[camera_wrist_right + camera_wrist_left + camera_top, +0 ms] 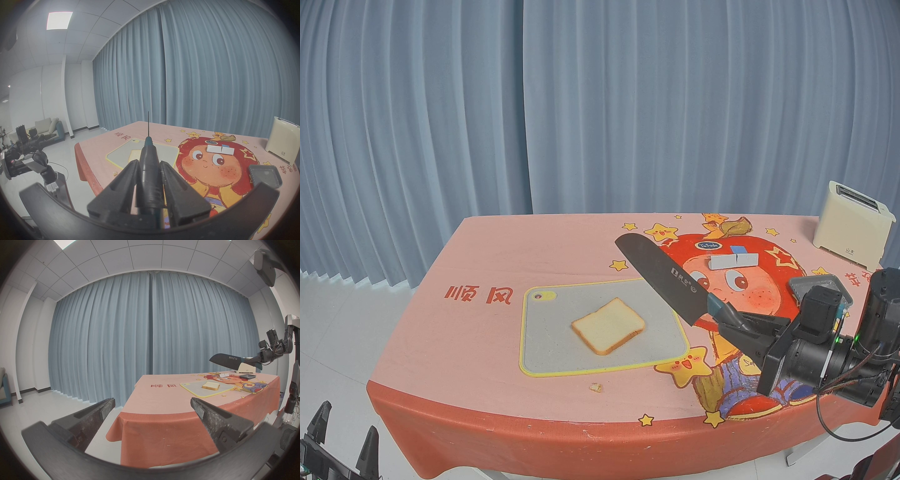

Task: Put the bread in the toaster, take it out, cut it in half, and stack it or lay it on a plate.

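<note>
A slice of bread [608, 325] lies flat on a grey cutting board [550, 337] with a yellow rim, left of the table's middle. My right gripper [731, 315] is shut on the handle of a black-bladed knife [662, 275]. It holds the knife in the air above the board's right edge, blade pointing up and to the left. In the right wrist view the fingers [125, 187] clamp the handle [148, 175], and the bread [135, 154] shows beyond it. My left gripper [153, 404] hangs open, off the table's near left corner.
A cream toaster [853, 225] stands at the table's far right edge. A small grey dish [819, 282] sits just behind my right wrist. A white and blue block [734, 259] lies behind the knife. A crumb [595, 387] lies near the front edge.
</note>
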Controlling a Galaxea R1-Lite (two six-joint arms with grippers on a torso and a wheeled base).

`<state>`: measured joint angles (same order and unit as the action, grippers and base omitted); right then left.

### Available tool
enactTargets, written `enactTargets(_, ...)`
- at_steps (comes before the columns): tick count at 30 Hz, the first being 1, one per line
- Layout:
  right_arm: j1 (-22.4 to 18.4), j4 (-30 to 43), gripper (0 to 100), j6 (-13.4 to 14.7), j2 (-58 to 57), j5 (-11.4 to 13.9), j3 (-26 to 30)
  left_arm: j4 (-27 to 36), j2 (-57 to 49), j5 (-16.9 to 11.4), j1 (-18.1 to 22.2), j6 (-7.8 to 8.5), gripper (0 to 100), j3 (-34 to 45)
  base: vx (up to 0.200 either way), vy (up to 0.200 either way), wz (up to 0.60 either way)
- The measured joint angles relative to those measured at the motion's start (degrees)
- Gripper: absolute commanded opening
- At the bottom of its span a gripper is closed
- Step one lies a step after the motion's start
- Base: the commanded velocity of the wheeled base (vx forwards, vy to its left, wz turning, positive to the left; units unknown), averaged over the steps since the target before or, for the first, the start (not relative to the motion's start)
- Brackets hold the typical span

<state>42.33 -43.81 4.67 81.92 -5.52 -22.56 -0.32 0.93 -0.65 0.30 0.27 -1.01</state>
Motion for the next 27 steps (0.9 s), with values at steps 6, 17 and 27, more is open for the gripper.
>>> enactTargets(6, 0.56, 0.00, 0, -0.32, 0.20, 0.35, -0.01, -0.04, 0.00, 0.02, 0.00, -0.06, 100, 0.00, 0.000, 0.000, 0.00)
enactTargets(17, 2.05, -0.11, 0, -0.18, 2.15, -0.16, -0.44, -0.09, 0.00, 0.11, 0.02, -0.69, 100, 0.00, 0.000, 0.000, 0.00)
enactTargets(27, 2.43, -0.04, 0, -0.33, 2.86, -0.46, 0.11, -0.59, 0.00, -0.09, -0.06, -0.49, 100, 0.00, 0.000, 0.000, 0.00)
